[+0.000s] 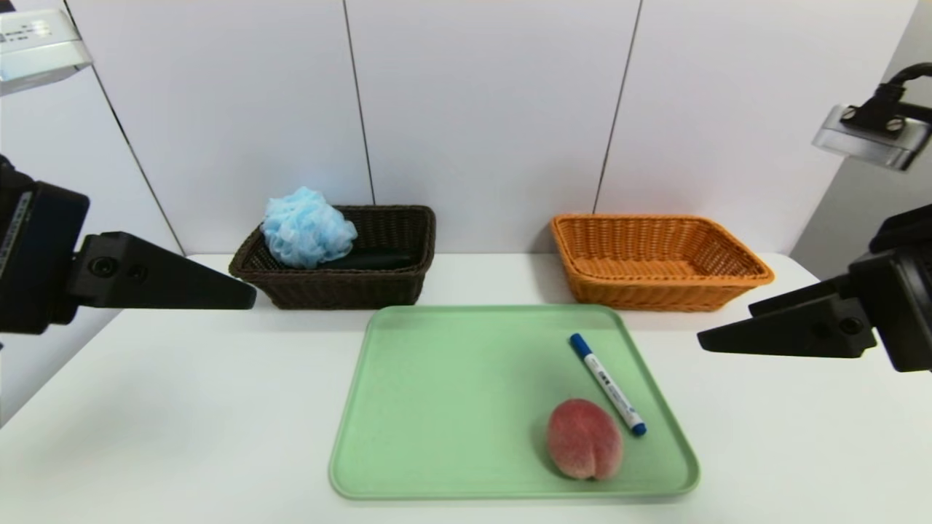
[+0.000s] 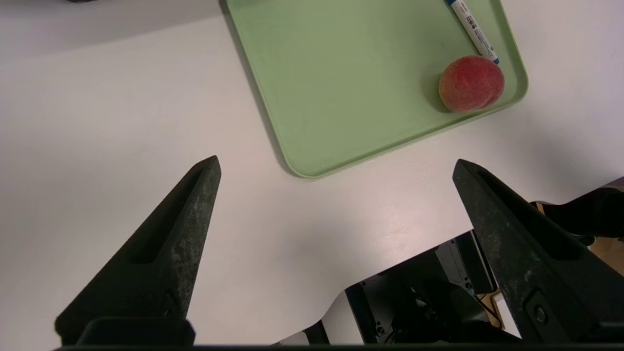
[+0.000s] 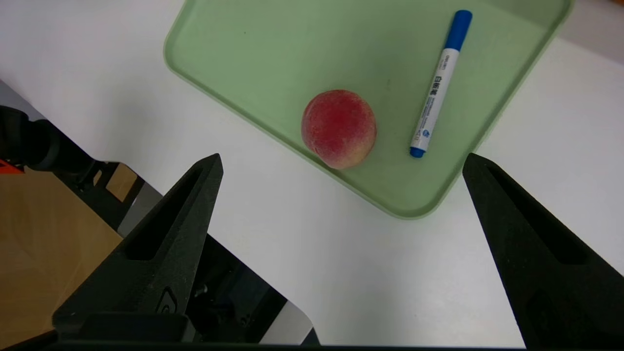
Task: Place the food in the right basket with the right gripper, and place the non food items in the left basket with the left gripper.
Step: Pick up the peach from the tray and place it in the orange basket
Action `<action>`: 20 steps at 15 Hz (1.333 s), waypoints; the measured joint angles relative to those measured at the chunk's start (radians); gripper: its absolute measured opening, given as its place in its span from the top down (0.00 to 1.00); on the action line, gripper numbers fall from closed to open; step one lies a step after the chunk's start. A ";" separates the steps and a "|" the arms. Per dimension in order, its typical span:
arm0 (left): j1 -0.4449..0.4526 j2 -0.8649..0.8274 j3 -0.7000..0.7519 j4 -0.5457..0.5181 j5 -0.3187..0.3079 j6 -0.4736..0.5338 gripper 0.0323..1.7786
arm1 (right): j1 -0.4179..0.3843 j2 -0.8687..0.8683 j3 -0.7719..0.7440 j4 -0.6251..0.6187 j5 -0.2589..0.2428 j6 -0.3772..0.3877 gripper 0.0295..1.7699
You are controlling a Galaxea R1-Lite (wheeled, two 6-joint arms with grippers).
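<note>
Dark brown, nearly black wicker on the left basket (image 1: 349, 290), and it's got the fluffy light blue bath pouf (image 1: 307, 228) in its left side, poking up past the rim, plus something dark lying low beside it that I can't really make out. The right basket (image 1: 659, 295) is orange-tan wicker with flared sides, and all I can see inside is its own woven bottom. In front of the two baskets there's a pale green tray (image 1: 466, 407) with rounded corners, holding the peach (image 1: 584, 439) near its front right corner and the marker (image 1: 608, 384) just beside it, lying at a slant.

Left gripper (image 2: 336, 158) is spread wide over the white table (image 1: 218, 429), off to the tray's left, nothing between its fingers. Right gripper (image 3: 343, 155) is spread wide too, holding nothing, up off the tray's right side.

Texture-wise, the peach is round, fuzzy and pink-red with a cleft, the marker's slim and white with blue ends, and the pouf is all ruffled mesh.
</note>
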 joint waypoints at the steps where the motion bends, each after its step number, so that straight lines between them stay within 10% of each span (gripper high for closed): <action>1: 0.000 -0.011 0.011 0.000 0.000 0.000 0.05 | 0.015 0.027 -0.007 0.000 -0.002 0.013 0.04; 7: 0.001 -0.034 0.029 0.000 0.000 0.002 0.05 | 0.144 0.202 -0.056 0.003 -0.049 0.103 0.04; 13: 0.001 -0.030 0.026 -0.006 0.001 0.006 0.05 | 0.266 0.356 -0.096 0.024 -0.336 0.180 0.04; 20: 0.000 -0.026 0.028 -0.006 0.001 0.006 0.05 | 0.313 0.449 -0.094 0.058 -0.351 0.199 0.04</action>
